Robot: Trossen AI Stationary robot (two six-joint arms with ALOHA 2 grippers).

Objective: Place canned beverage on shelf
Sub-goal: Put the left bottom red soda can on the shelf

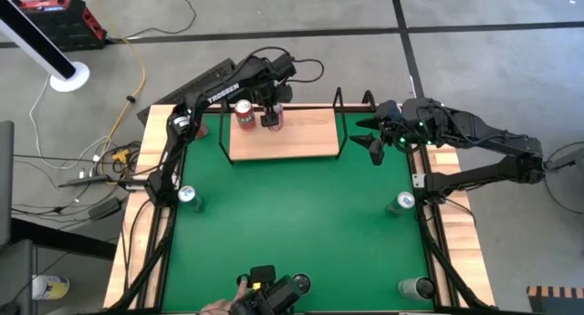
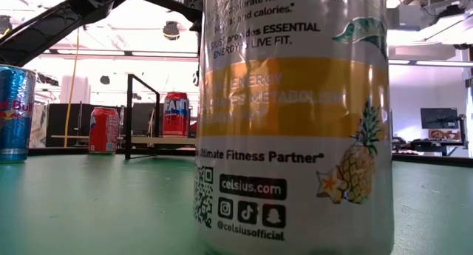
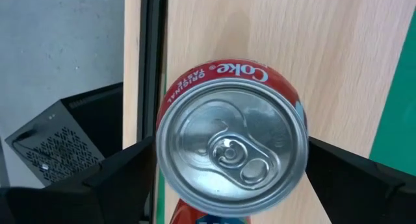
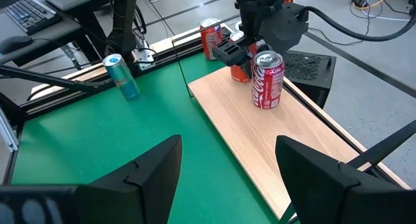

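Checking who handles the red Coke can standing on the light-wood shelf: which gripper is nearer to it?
Left. The left gripper hangs open directly over the red Coke can; the right gripper waits, open, beyond the light-wood shelf, at its opposite end.

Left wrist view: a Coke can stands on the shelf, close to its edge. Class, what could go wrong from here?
1. The Coke can stands beside the black rod at the edge of the shelf. A sideways drag by the left gripper might tip it off.
2. A second red can stands close by, and the gripper could knock it on leaving.
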